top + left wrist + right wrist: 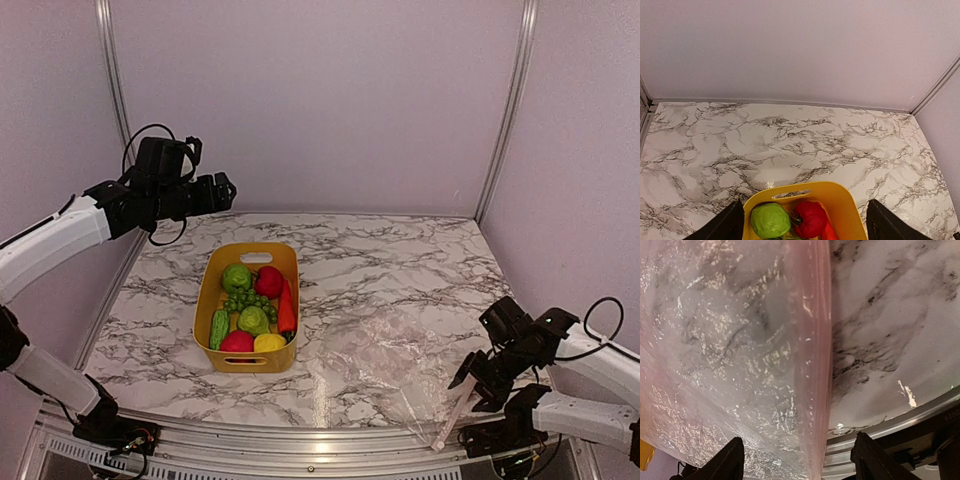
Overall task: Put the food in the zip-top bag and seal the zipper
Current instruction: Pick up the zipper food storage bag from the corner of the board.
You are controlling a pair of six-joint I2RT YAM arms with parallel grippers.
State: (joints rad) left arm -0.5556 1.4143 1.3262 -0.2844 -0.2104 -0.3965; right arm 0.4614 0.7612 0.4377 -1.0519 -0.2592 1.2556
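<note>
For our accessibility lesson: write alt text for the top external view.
A yellow tub of toy food sits on a marble table, a clear zip-top bag beside it. The left gripper hangs high at far left; the right gripper is at the bag's zipper.

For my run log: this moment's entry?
food in yellow tub | zip-top bag empty | left gripper open, raised near tub | right gripper open astride zipper

- tub (pixel 207 300) on table (pixel 400 250), left of centre; food (pixel 254 320) inside it.
- zip-top bag (pixel 385 355) lying on table, right of tub.
- zipper (pixel 452 418) along bag's right edge, toward the near right corner, beside right gripper (pixel 475 392).
</note>
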